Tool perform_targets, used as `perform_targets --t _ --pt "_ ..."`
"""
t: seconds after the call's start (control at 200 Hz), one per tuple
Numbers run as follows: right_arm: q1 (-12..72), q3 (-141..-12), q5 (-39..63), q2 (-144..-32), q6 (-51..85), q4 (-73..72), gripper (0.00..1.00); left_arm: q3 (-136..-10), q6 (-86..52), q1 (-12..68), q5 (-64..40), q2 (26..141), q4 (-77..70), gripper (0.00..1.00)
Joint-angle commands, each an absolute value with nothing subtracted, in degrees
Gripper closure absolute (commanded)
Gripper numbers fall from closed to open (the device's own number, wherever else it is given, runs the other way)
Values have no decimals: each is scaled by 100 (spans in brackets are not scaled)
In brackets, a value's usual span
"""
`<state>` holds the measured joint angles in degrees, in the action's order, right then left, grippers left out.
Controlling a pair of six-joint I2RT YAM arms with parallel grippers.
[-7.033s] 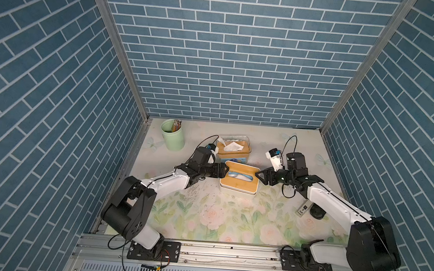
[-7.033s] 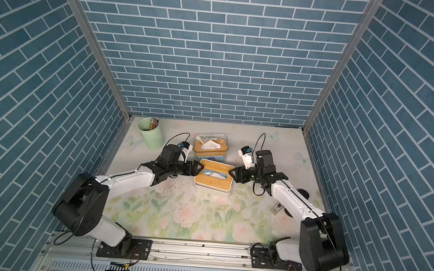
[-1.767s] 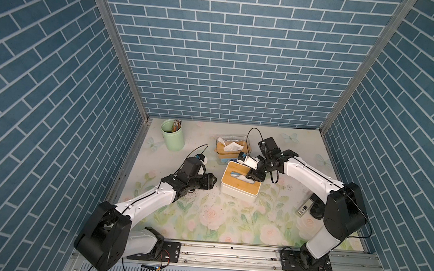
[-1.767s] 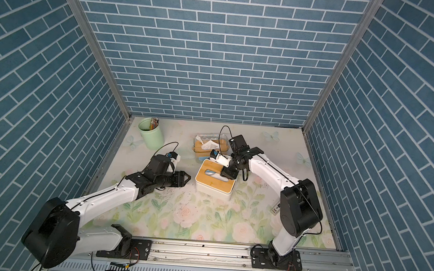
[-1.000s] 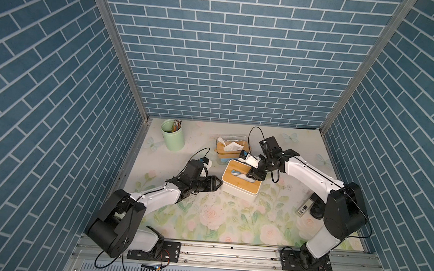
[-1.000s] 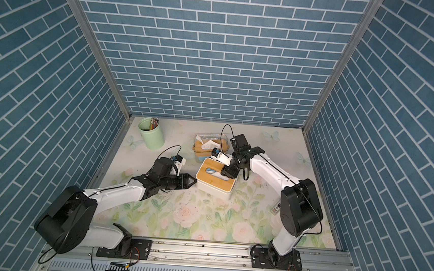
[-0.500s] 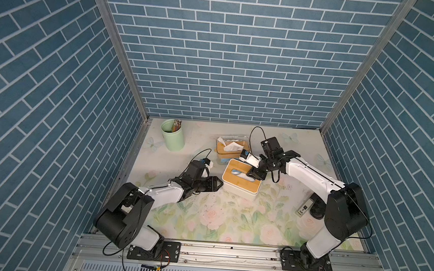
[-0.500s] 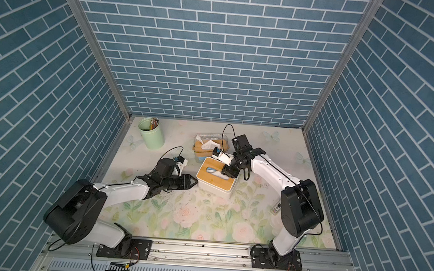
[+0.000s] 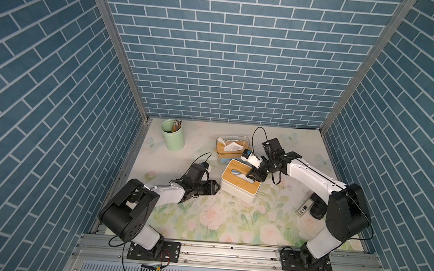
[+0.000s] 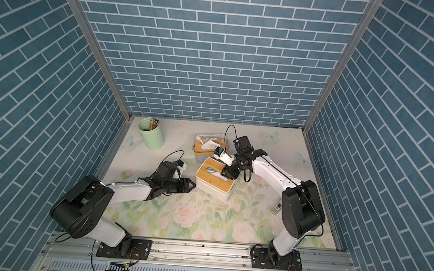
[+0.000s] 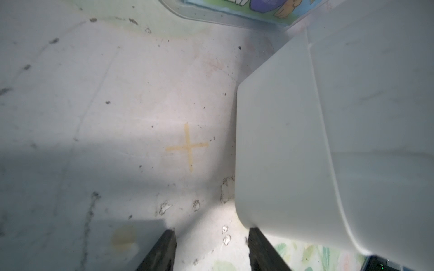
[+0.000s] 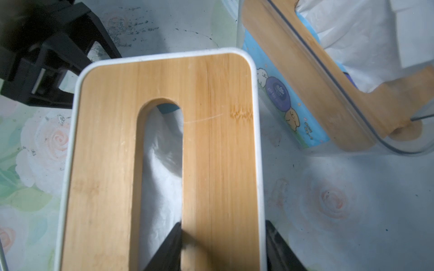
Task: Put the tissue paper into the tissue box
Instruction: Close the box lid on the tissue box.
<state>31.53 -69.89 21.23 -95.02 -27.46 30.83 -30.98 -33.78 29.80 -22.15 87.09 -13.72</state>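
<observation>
The tissue box (image 9: 235, 189) is white with a slotted bamboo lid (image 12: 105, 152) and stands mid-table in both top views. White tissue paper (image 12: 162, 164) lies inside it and shows through the slot. My right gripper (image 12: 223, 225) is shut on the box's far-right edge, one finger in the slot and the other outside the wall. It shows in a top view as well (image 10: 227, 174). My left gripper (image 11: 211, 231) rests low on the mat at the box's left corner (image 11: 281, 140). It is open and empty, with one finger touching the white wall.
A clear box with a bamboo lid (image 9: 232, 149) stands just behind, holding a blue tissue pack with tissue sticking out. A green cup of pencils (image 9: 172, 136) is at the back left. A small grey device (image 9: 304, 209) lies by the right arm's base.
The left arm has swung its elbow inward while its gripper stayed at the box's left corner. The right gripper keeps its hold, and the box has hardly shifted.
</observation>
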Motion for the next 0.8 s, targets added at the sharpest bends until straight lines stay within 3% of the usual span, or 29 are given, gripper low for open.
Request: perform_targets --t 0.0,0.285,0.795 --pt "3217 -6920 2599 -9474 -1913 3009 93 -2949 -3263 3012 -2284 8726 -1440 45" --pt "3213 -6826 2957 -9501 -1600 2839 94 -2773 -2949 3226 -1988 8351 -1847 45" --pt "3201 -6565 4047 -9226 -1755 2873 99 -2743 -2962 3250 -1556 9083 -2690 49"
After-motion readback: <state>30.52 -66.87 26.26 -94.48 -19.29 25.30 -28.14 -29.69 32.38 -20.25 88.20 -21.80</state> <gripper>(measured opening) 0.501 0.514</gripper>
